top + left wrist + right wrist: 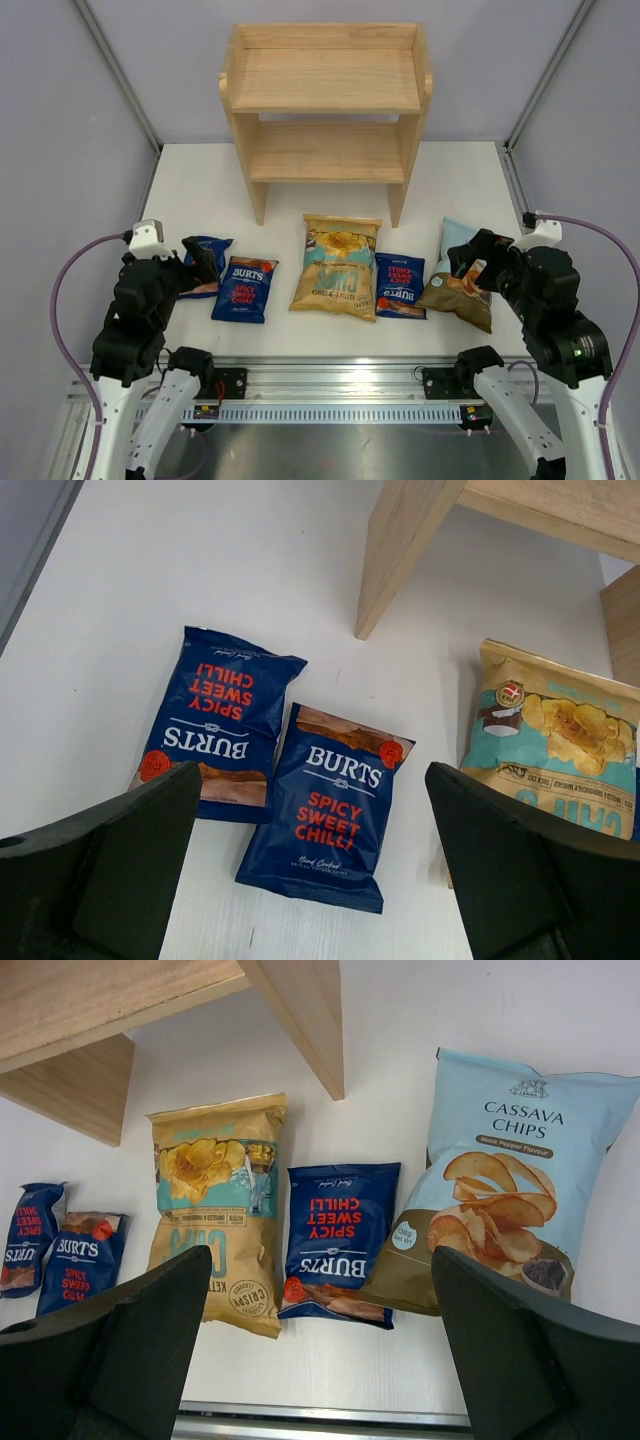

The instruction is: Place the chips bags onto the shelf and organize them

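Observation:
Five chips bags lie flat in a row on the white table in front of the wooden shelf (325,105). From the left: a dark-blue Burts bag (207,262) (218,720), a second Burts bag (245,288) (333,805), the large tan-and-teal bag (337,265) (217,1205), a third Burts bag (400,285) (340,1235), and the light-blue-and-brown cassava bag (460,280) (505,1175). My left gripper (200,262) (310,880) is open and empty above the left bags. My right gripper (472,262) (320,1345) is open and empty above the cassava bag's side.
Both shelf tiers hold nothing. Its legs (258,195) stand just behind the bags. A metal rail (330,385) runs along the table's near edge. Grey walls close the sides and back.

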`<state>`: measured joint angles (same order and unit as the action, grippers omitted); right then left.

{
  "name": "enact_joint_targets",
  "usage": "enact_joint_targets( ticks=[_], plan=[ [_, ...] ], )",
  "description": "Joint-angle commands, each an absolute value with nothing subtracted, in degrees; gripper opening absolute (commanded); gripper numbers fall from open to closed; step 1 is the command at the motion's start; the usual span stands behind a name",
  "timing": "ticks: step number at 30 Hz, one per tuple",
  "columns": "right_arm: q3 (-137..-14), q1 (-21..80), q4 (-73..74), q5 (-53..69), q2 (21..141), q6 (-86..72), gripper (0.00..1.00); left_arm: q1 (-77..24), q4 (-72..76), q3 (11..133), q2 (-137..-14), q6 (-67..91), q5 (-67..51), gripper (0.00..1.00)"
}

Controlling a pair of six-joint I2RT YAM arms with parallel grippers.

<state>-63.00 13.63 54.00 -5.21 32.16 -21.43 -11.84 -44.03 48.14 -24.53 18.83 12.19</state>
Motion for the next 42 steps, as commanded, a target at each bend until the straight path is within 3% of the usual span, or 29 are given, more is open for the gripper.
enact_joint_targets(
  ticks=[1,6,13,15,24,34,41,42],
  plan=[
    [-62.6,14.0,51.2,-8.1,30.3,-22.1,1.0,-12.0,-42.0,48.1,-23.5,20.1,14.1,0.99],
    [-62.1,14.0,51.3,-6.4,30.9,-22.8,0.99,-12.1,-40.4,48.3,-23.5,20.3,7.1,0.99],
    [-56.2,14.1,44.5,9.8,26.6,-25.3,0.99,-12.1,-28.7,43.9,-33.3,26.6,-20.9,0.99],
    [-55.2,14.1,43.2,12.7,25.8,-26.0,1.0,-12.8,-23.5,41.5,-36.5,28.5,-24.2,0.99],
    [-53.4,14.0,43.9,20.0,23.5,-26.0,0.99,-26.6,-5.1,37.8,-61.8,31.6,-20.7,0.99],
    [-54.1,14.0,46.1,22.1,21.1,-25.1,0.99,-30.8,5.2,37.6,-83.1,33.6,-22.8,0.98],
    [-52.4,14.0,43.5,26.0,21.5,-25.9,0.99,-31.6,16.2,34.2,-89.6,38.5,-25.9,0.81],
    [-52.4,14.0,43.6,25.9,21.7,-25.7,0.99,-31.7,17.7,33.5,-89.7,39.8,-26.3,0.71]
  ],
)
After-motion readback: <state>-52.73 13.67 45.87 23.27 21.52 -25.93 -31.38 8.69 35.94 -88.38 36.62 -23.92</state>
